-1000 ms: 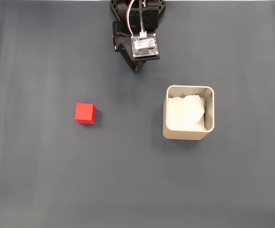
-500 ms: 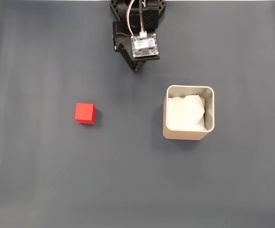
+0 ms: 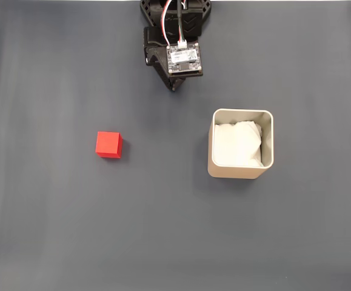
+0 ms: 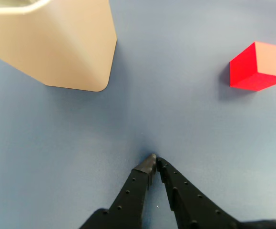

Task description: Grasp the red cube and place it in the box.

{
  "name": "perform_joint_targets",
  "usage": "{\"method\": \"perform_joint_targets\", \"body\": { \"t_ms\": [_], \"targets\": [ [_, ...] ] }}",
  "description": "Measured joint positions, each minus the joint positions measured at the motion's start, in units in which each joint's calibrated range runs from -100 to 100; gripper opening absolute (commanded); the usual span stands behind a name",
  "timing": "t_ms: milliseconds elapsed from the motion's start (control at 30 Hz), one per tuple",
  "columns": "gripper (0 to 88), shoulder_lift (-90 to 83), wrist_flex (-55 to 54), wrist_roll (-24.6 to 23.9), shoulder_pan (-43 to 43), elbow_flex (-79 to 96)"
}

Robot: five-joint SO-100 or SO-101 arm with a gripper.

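The red cube (image 3: pixel 109 145) rests on the dark grey mat at the left of the fixed view; in the wrist view the red cube (image 4: pixel 258 66) lies at the upper right. The beige box (image 3: pixel 241 172), lined with crumpled white paper, stands at the right of the fixed view; its outer wall (image 4: pixel 56 43) shows at the upper left of the wrist view. My gripper (image 3: pixel 174 86) hangs folded near the arm base at the top, far from both. In the wrist view the gripper (image 4: pixel 154 160) is shut, its black fingers meeting at the tips with nothing between them.
The arm's base (image 3: pixel 175 15) sits at the top edge of the fixed view. The dark grey mat (image 3: pixel 163 230) spreads flat around the cube and box.
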Motion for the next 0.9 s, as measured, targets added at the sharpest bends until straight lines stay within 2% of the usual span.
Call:
{"method": "perform_joint_targets", "body": {
  "t_ms": [100, 500, 900],
  "targets": [
    [0.3, 0.0, -1.28, -0.34, 0.0, 0.0],
    [0.3, 3.12, -19.73, -1.66, -0.15, -1.82],
    [0.3, 19.77, -21.65, -2.3, 0.67, -18.91]
  ]
}}
